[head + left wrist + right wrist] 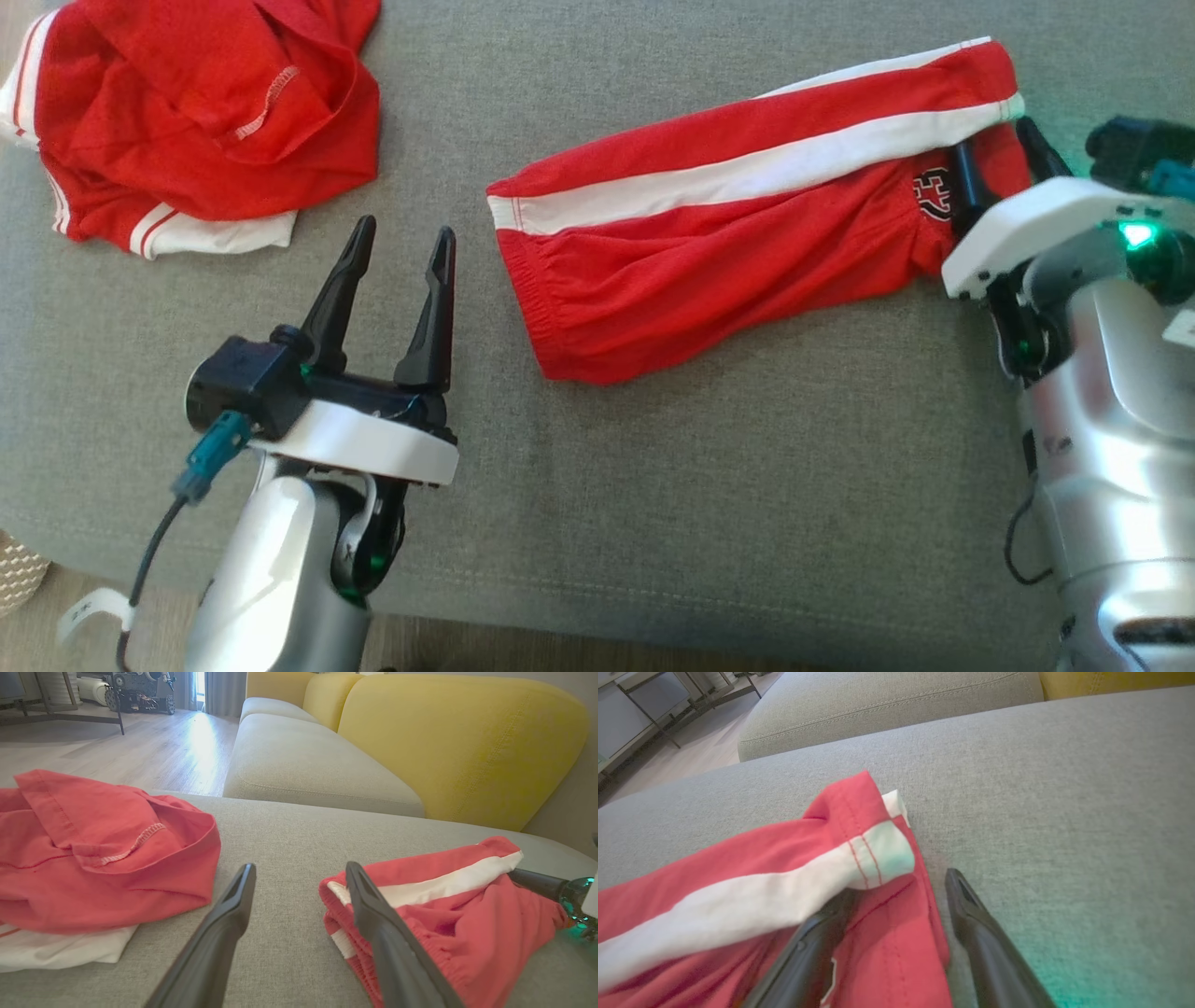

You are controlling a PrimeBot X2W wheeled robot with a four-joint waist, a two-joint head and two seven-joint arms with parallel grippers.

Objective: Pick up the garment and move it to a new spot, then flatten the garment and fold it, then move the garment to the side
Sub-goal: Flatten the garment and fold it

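We are looking at the red mesh shorts with a white side stripe (747,233). They are lying folded lengthwise on the right half of the grey woven upholstered surface (653,485). The elastic waistband end is pointing toward the middle and the hemmed leg end is reaching toward the right edge. The shorts are running slantwise, the waistband corner sitting closer to the near edge than the hem.

The right gripper (993,138) is standing spread at that hem, grasping nothing. In the right wrist view one dark finger (817,938) is tucking in beneath the white-striped hem fold, against the red cloth. The other finger is lying over bare upholstery just beside the hem's edge.

The left gripper (406,231) is released and empty. It is hovering over the bare strip between the waistband and a crumpled red garment with white trim (205,112), which is sitting toward the far left corner, well apart from the shorts.

Open room is stretching in a broad bare band along the near edge, between the two arms, and more bare upholstery is showing past the hem toward the far right. A seam is running along the near edge, with pale wooden floor (56,597) showing beyond the near left corner. Past the far edge, a sofa with a beige seat and yellow back cushions (467,742) is standing.
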